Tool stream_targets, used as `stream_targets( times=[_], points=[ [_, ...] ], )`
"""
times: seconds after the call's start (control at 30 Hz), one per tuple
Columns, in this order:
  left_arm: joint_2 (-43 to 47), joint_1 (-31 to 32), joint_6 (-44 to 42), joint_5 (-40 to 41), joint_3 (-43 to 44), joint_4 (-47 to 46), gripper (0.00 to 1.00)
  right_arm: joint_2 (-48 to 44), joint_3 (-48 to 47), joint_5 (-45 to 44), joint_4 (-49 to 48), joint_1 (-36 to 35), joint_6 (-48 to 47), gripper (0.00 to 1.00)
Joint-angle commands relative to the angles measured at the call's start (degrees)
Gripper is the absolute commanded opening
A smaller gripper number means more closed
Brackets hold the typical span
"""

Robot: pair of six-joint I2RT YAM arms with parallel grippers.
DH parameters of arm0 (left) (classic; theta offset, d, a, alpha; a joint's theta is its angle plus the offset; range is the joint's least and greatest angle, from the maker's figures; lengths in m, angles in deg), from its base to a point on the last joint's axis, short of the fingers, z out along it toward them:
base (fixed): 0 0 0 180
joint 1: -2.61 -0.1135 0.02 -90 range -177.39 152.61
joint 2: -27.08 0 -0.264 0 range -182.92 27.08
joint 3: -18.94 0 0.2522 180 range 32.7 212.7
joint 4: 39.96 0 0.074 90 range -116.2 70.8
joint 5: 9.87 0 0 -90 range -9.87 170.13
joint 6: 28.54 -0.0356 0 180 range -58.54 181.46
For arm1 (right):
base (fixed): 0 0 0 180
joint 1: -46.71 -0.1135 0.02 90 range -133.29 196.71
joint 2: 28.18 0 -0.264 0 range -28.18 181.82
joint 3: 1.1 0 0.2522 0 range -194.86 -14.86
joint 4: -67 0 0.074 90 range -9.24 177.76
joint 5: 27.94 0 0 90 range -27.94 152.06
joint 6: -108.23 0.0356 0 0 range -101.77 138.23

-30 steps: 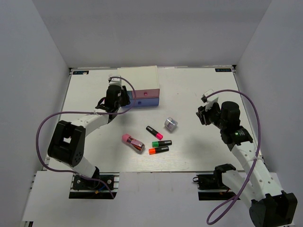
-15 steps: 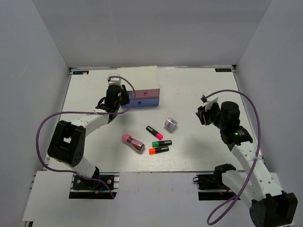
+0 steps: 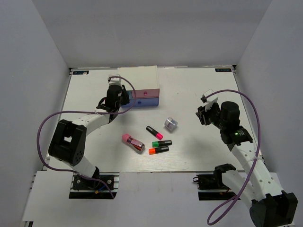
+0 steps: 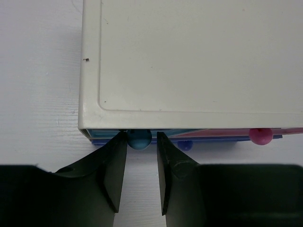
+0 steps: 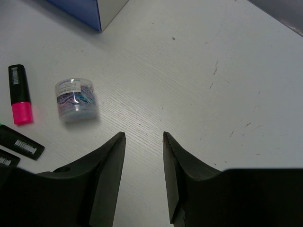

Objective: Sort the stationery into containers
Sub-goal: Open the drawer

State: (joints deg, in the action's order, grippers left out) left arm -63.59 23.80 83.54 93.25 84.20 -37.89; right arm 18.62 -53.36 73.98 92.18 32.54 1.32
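Observation:
The white-topped drawer unit [image 3: 137, 80] stands at the back left and fills the left wrist view [image 4: 189, 61]. My left gripper [image 3: 121, 97] [image 4: 141, 136] is open, its fingertips on either side of the light blue drawer's round knob [image 4: 139, 139], with a small gap on the right. The pink drawer [image 3: 147, 93] has a pink knob [image 4: 261, 135]. The periwinkle drawer [image 3: 144, 102] lies below. Pink marker [image 3: 154, 132], green marker [image 3: 162, 143], orange marker [image 3: 158, 150], pink-and-red bottle-like container and clear round jar with purple-blue contents [image 3: 171, 124] [image 5: 75, 100] lie mid-table. My right gripper [image 3: 204, 115] [image 5: 143, 135] is open and empty, right of the jar.
The right wrist view shows the pink marker [image 5: 19, 94], a black marker body [image 5: 21, 143] and a corner of the drawer unit [image 5: 83, 9]. Grey walls enclose the white table [image 3: 199, 90] on three sides.

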Motion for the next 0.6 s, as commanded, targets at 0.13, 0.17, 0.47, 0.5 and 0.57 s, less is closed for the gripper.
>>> stream_targets(
  times=[0.13, 0.17, 0.47, 0.5, 0.57],
  points=[
    [0.59, 0.08, 0.41, 1.73, 0.09, -3.43, 0.36, -0.84, 0.18, -0.59, -2.89, -0.24, 0.29, 0.44],
    [0.59, 0.08, 0.41, 1.73, -0.44, -3.43, 0.32, -1.01, 0.18, -0.5, -2.89, -0.33, 0.3, 0.44],
    [1.11, 0.08, 0.41, 0.67, -3.25, -4.57, 0.11, -0.84, 0.18, -0.58, -2.89, -0.24, 0.29, 0.44],
    [1.11, 0.08, 0.41, 0.67, -3.25, -4.58, 0.09, -0.75, 0.18, -0.67, -2.89, -0.24, 0.3, 0.44],
    [1.82, 0.08, 0.41, 0.15, -4.92, -4.58, 0.08, -0.93, 0.18, -0.67, -2.81, -0.15, 0.3, 0.44]
  ],
)
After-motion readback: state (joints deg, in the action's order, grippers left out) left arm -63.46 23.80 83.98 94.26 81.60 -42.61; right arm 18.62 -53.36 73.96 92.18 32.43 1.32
